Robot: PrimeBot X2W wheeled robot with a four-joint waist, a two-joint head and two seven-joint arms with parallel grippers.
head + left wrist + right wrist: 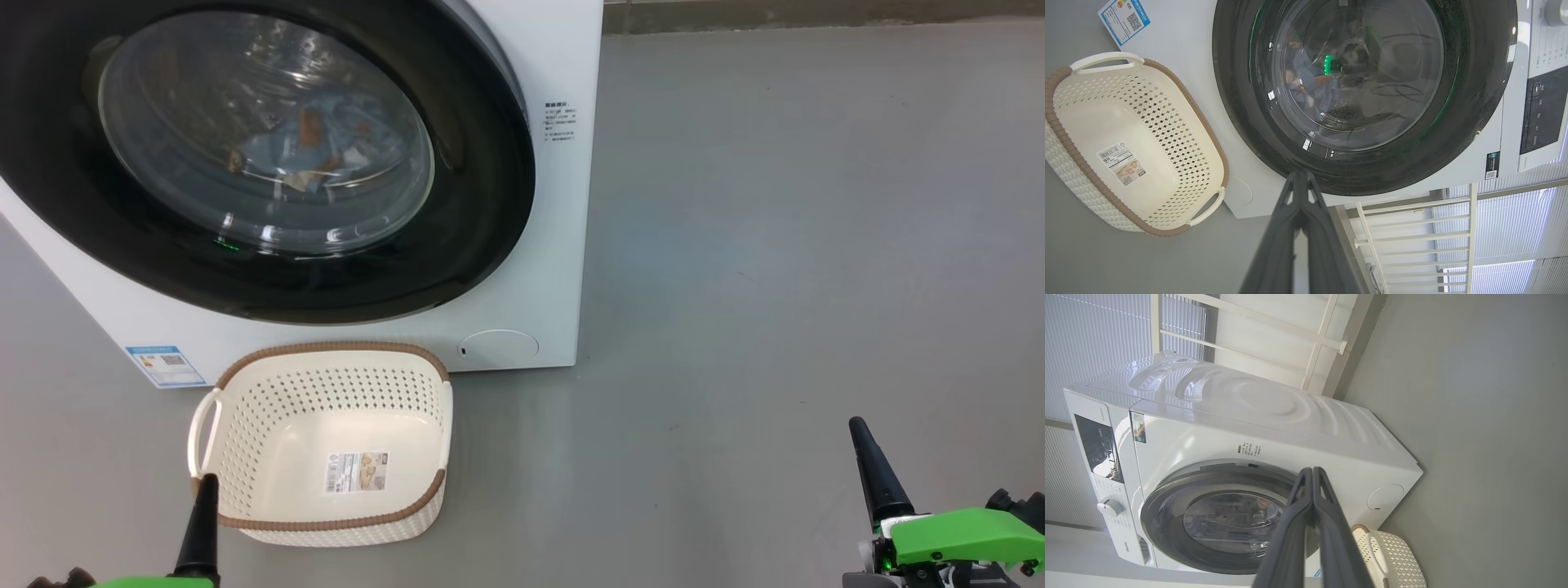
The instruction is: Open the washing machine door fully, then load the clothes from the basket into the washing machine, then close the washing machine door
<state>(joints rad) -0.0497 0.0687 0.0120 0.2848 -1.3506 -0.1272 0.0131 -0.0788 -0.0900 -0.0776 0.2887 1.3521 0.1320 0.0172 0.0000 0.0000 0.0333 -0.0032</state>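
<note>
The white front-loading washing machine (559, 261) stands on the grey floor (775, 245) with its porthole door (269, 155) shut, the glossy black rim flush against the front. Through the domed glass, light blue clothes (326, 135) with orange-brown prints lie inside the drum. The cream perforated basket (326, 349) sits upright on the floor just before the machine, below the door, its bare bottom showing a paper label (356, 472).

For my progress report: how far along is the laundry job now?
Done: the basket is empty, the clothes lie in the drum behind the glass, and the washing machine door looks closed. In hand: nothing; the left gripper and right gripper have shut, empty jaws. Left: nothing that I can see.
</note>
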